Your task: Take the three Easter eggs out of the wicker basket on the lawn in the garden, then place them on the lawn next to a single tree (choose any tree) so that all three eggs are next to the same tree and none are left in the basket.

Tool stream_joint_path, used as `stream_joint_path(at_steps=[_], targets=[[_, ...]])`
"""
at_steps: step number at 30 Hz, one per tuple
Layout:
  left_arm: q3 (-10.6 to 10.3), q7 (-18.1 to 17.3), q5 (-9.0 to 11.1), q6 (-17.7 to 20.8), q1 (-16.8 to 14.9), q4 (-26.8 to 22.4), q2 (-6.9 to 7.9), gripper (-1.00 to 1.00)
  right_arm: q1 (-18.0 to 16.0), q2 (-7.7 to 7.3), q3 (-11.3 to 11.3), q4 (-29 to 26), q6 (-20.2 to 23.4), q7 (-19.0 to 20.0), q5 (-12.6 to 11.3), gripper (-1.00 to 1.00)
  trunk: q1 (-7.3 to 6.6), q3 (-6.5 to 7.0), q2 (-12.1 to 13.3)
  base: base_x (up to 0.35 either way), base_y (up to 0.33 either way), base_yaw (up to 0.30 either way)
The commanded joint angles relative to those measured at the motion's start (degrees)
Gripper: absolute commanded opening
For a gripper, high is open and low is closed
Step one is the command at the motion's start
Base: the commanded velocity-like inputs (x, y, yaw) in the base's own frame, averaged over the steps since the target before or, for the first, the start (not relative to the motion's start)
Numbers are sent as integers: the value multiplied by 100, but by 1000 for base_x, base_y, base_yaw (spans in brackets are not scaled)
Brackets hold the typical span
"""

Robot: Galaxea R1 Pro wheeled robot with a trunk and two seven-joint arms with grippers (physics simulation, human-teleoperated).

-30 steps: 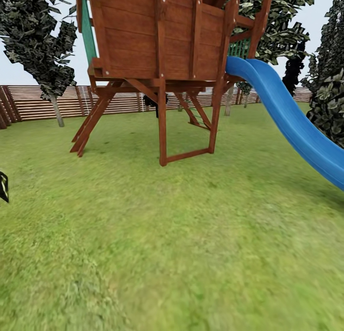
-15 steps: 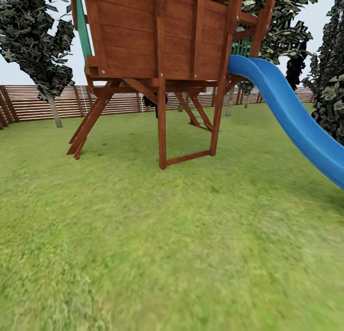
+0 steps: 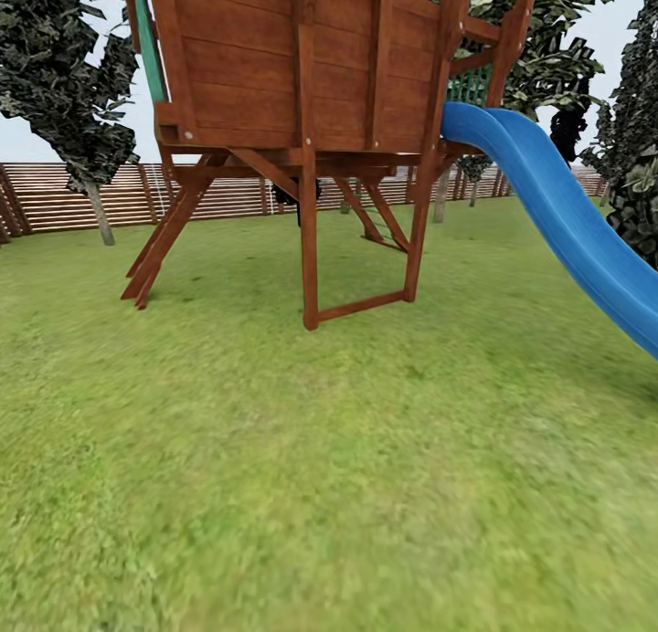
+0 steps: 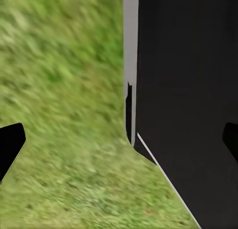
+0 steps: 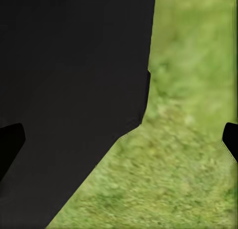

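Garden, robot in transit: lawn (image 3: 347,486), wooden play tower (image 3: 311,75), blue slide (image 3: 567,221), fence (image 3: 64,194), tree (image 3: 64,75) far left. Both claws spread wide, empty, over grass. Step: finding the wicker basket, whereabouts unknown; next, drive on, scanning

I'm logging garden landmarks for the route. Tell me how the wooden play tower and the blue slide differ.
The wooden play tower is reddish-brown planked timber; the blue slide is smooth and plain blue. The tower stands upright on posts and slanted braces planted in the lawn; the slide slopes down from the tower's deck towards the view's right edge. The tower is angular, the slide curved. Both belong to one play set, joined at the deck.
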Motion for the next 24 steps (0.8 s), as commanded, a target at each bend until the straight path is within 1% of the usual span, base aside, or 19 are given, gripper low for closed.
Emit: stream_joint_path(at_steps=[1, 6, 16, 24], targets=[[1, -4, -4, -1, 4, -11, 4, 100, -1, -1, 0, 2, -7, 4, 19, 100, 4, -3, -1, 334, 0, 0], [1, -4, -3, -1, 4, -11, 2, 100, 0, -6, -4, 2, -8, 0, 17, 100, 4, -3, -1, 334, 0, 35], [1, -4, -3, -1, 4, -11, 1, 100, -1, -6, -5, 2, -7, -5, 16, 100, 4, -3, -1, 334, 0, 209], [1, -4, -3, -1, 4, -11, 0, 100, -1, -10, -7, 2, -6, 3, 16, 100, 4, -3, -1, 334, 0, 35]])
